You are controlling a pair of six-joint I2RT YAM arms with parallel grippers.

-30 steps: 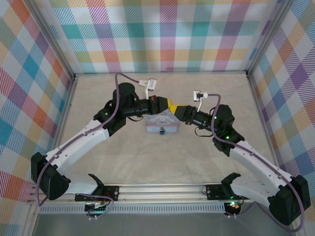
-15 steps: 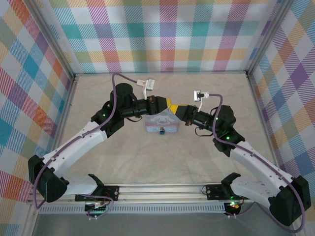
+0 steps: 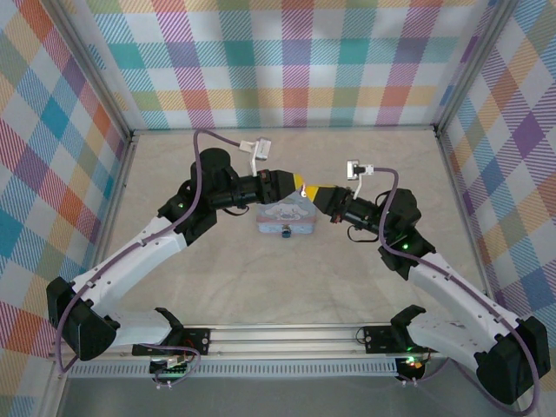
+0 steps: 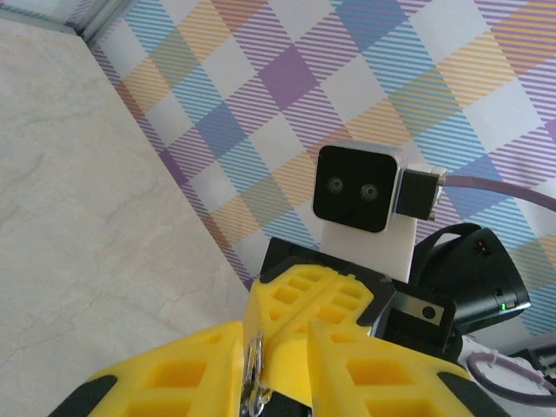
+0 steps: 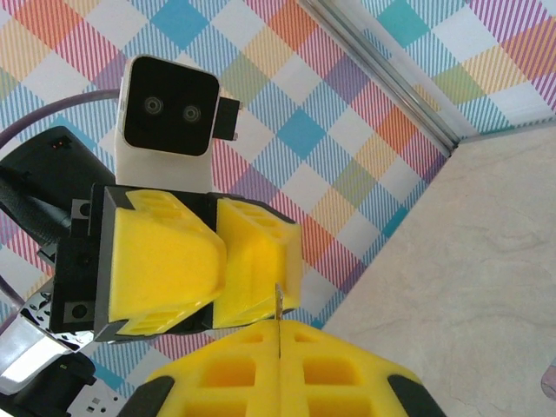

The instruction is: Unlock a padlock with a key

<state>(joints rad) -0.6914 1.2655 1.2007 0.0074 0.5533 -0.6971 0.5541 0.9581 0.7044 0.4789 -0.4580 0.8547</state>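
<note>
Plaid walls (image 3: pixel 287 61) stand round the box on three sides, well apart from it. The pale marbled counter (image 3: pixel 287 287) carries the box at about its middle. The left arm (image 3: pixel 130 261) reaches in from the near left of the box and the right arm (image 3: pixel 452 291) from the near right. Both bend so that their tips meet over the box's far edge. The box (image 3: pixel 280 219) is a small pale-blue tin lying flat, its front side turned toward the arm bases.

The left hand (image 3: pixel 300 182) hangs high above the far side of the box and points right. Its yellow fingers (image 4: pixel 165 373) stand a narrow way apart. The right hand (image 3: pixel 315 193) hangs high above the box's far right corner and points left, tip to tip with the left hand. Its fingers (image 5: pixel 330 347) are pressed together on the key.

The padlock (image 3: pixel 285 232) is a tiny dark piece at the middle of the box's front side, apart from both hands. It is too small to tell how its shackle stands. The key (image 5: pixel 278 317) shows as a thin metal blade rising from the seam between the right hand's fingers toward the left hand. A small metal ring (image 4: pixel 252 382) hangs in the left hand's gap, close against one finger. Whether that hand presses it I cannot tell.
</note>
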